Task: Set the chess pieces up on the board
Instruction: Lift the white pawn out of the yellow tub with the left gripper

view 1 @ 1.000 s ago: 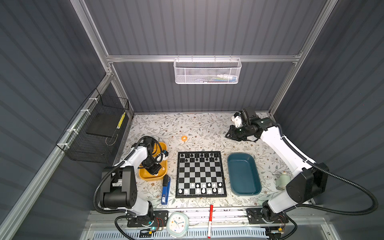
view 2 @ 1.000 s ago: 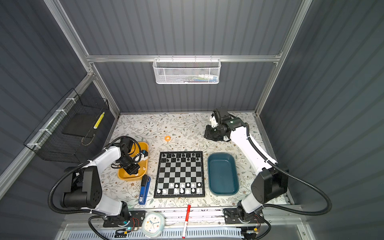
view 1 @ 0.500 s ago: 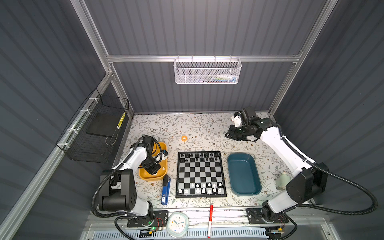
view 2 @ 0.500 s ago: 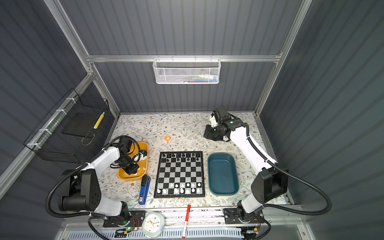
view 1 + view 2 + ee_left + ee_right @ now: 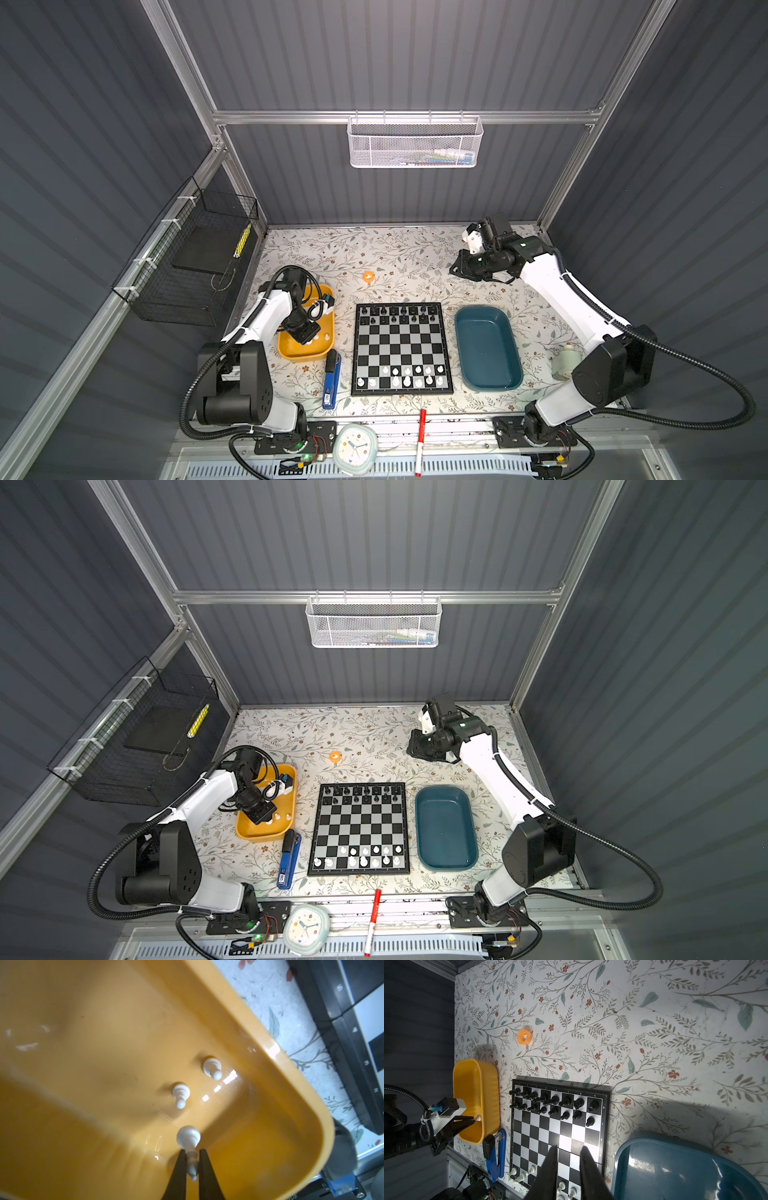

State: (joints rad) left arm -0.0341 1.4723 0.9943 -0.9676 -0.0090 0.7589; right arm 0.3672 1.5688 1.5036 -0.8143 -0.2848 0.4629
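Pinching a white chess piece (image 5: 188, 1136) with left hand (image 5: 192, 1151), inside yellow tray (image 5: 270, 1076); holding right hand (image 5: 569, 1147) slightly spread, empty.

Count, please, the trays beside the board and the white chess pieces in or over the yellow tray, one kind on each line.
Trays: 2, the yellow tray and the teal tray
Loose in the yellow tray, white pieces: 2
Held in the left claw, white piece: 1
Total: 5
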